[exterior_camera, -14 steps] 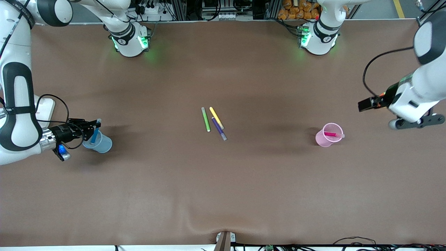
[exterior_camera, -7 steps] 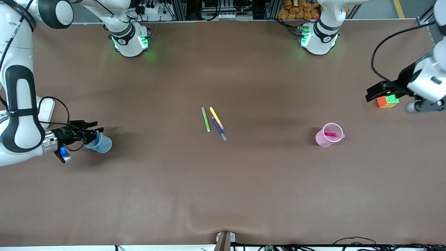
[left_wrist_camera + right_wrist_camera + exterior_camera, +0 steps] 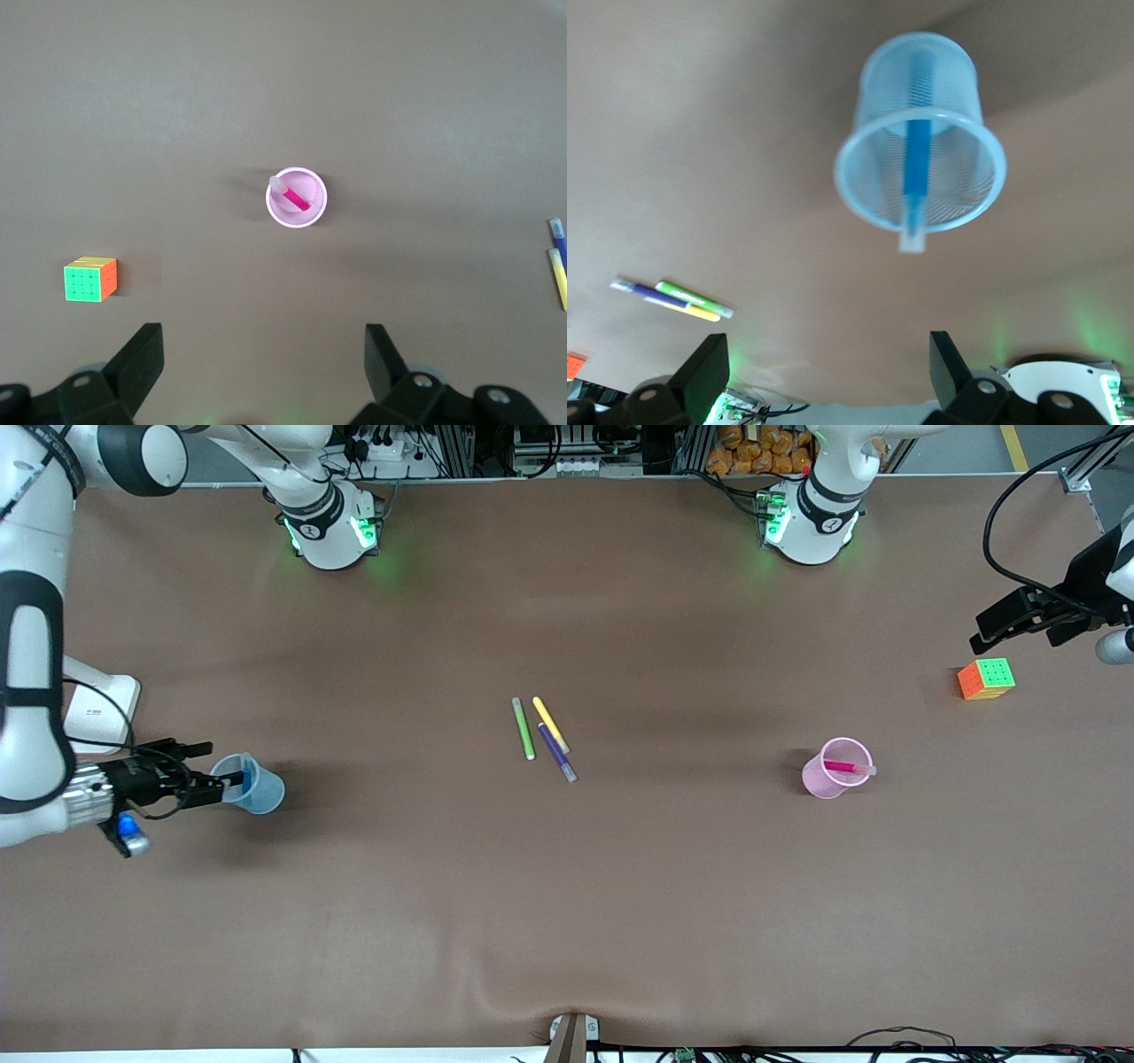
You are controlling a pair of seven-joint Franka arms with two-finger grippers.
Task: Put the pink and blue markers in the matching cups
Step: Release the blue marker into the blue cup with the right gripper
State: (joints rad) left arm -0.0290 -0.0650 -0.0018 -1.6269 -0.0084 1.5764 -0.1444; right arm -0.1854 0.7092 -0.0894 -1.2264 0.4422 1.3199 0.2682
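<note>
The pale blue cup (image 3: pixel 257 788) (image 3: pixel 957 88) stands near the right arm's end of the table. The blue marker (image 3: pixel 919 164) leans inside it, its pale cap end just over the rim. My right gripper (image 3: pixel 217 764) (image 3: pixel 826 354) hangs open and empty beside the cup's mouth, holding nothing. The pink cup (image 3: pixel 819 778) (image 3: pixel 319 199) stands toward the left arm's end with the pink marker (image 3: pixel 846 767) (image 3: pixel 297 197) in it. My left gripper (image 3: pixel 997 624) (image 3: pixel 263 341) is open and empty, high over the table's end near the cube.
A multicoloured cube (image 3: pixel 986 678) (image 3: pixel 90 280) sits near the left arm's end. Green (image 3: pixel 524 728), yellow (image 3: pixel 550 724) and purple (image 3: pixel 557 752) pens lie together mid-table. A white box (image 3: pixel 97 708) lies at the right arm's end, next to that arm.
My right gripper opened, let the blue marker drop into the blue cup, and drew back toward its end. The left arm pulled away toward the table's end, uncovering the cube.
</note>
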